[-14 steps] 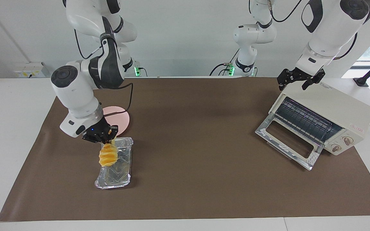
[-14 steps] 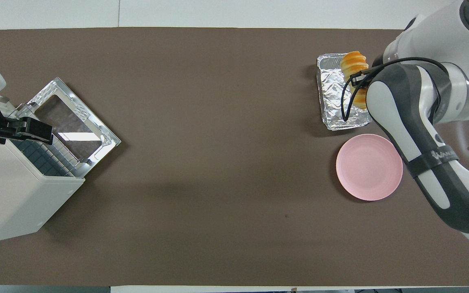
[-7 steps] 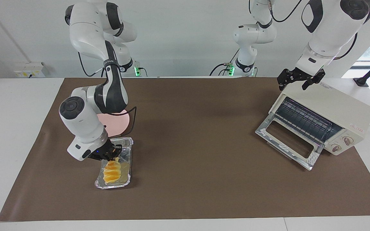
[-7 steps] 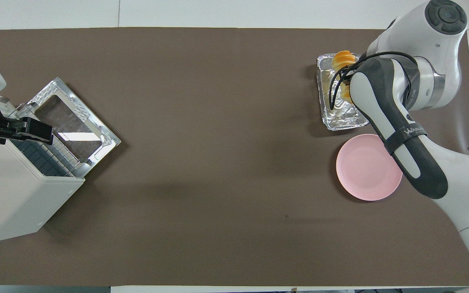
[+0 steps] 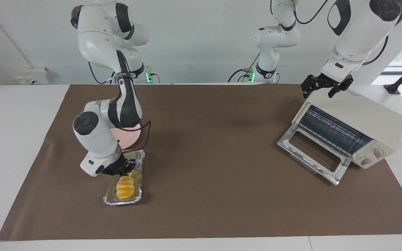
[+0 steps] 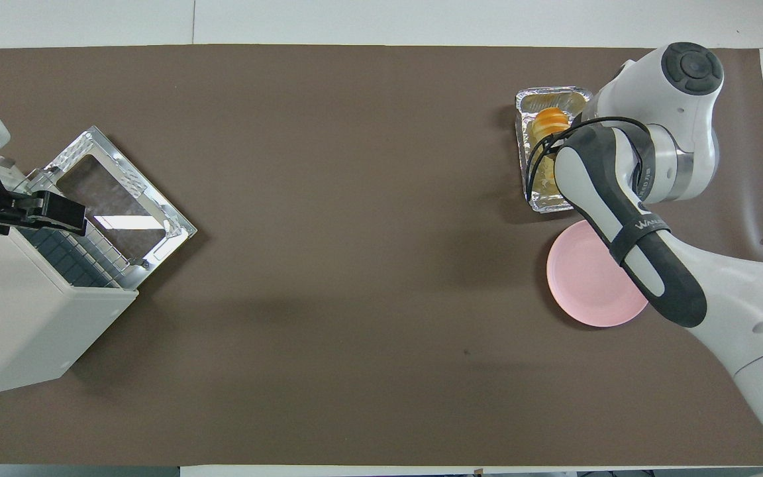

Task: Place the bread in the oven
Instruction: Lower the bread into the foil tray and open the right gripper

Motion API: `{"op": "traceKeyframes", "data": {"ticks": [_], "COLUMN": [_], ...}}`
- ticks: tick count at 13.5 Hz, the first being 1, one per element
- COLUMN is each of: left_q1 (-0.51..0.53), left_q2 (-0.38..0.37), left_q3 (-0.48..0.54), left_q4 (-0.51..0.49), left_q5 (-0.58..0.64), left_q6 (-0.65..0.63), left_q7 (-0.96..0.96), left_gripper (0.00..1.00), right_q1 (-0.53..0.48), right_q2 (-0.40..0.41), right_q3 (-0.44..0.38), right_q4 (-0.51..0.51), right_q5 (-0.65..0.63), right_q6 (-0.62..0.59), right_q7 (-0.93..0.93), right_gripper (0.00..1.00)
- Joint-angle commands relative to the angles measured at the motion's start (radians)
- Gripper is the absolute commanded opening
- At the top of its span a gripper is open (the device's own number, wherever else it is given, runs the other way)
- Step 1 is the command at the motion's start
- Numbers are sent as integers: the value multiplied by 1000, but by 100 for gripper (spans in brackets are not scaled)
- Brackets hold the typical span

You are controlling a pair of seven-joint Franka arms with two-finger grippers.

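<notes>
The bread [image 5: 124,186] lies in the foil tray [image 5: 140,174], its robot-side end pinched by the right hand [image 5: 121,170]. The left hand [image 5: 326,87], fingers spread, hangs over the oven [image 5: 368,120], whose door is dropped open; bare desk [image 5: 215,157] lies between.

A robotics lab: white robot arms [image 5: 106,115] are mounted along a white surface [image 5: 12,115] covered by a brown mat [image 5: 204,157], against a bare white wall [image 5: 194,42]. Cables [image 5: 239,73] and green status lights [image 5: 148,76] sit at the arm bases, with a wall socket [image 5: 33,76] nearby.
</notes>
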Motion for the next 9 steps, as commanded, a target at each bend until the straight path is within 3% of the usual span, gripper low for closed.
{"op": "traceKeyframes", "data": {"ticks": [1, 6, 9], "left_q1": [7, 7, 7], "left_q2": [-18, -18, -18], "left_q3": [1, 1, 1], "left_q4": [-8, -8, -8], "left_q5": [-14, -14, -14], "left_q6": [2, 0, 0], "left_q7": [-5, -5, -5], "left_gripper": [100, 100, 100], "right_q1": [-8, -31, -54], "right_q2": [-41, -55, -45], "right_q3": [2, -4, -6], "right_q4": [-35, 63, 43], "right_q5": [14, 3, -24], "right_q6": [4, -111, -49], "right_q7": [31, 20, -34], "right_gripper": [100, 100, 100]}}
